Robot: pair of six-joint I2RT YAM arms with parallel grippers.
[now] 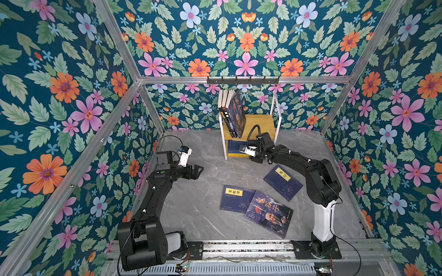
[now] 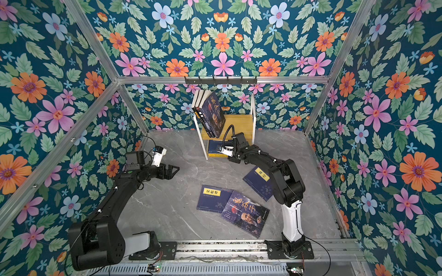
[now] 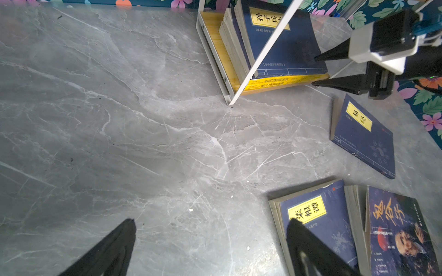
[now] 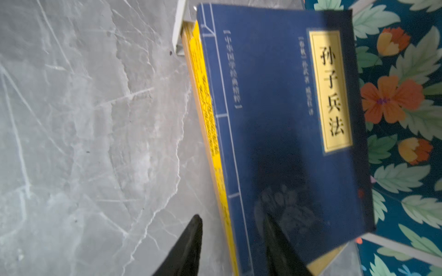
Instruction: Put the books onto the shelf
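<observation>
The shelf (image 1: 260, 124) stands at the back middle, with several books (image 1: 233, 112) leaning upright on its upper board. On the lower tier a navy book (image 4: 275, 107) lies flat on a yellow one (image 4: 208, 107). My right gripper (image 4: 231, 215) is at that stack's front edge, open. One of its fingers is over the navy cover and the other is beside the stack, clear of it. Three books lie on the grey floor: two navy (image 1: 283, 182) (image 1: 236, 198) and a dark one (image 1: 269, 215). My left gripper (image 3: 210, 222) hovers open and empty above the floor on the left (image 1: 199, 170).
A black hook rail (image 1: 242, 80) hangs on the back wall above the shelf. Floral walls with aluminium posts close in the back and both sides. The arm bases sit on a metal rail (image 1: 239, 247) along the front edge.
</observation>
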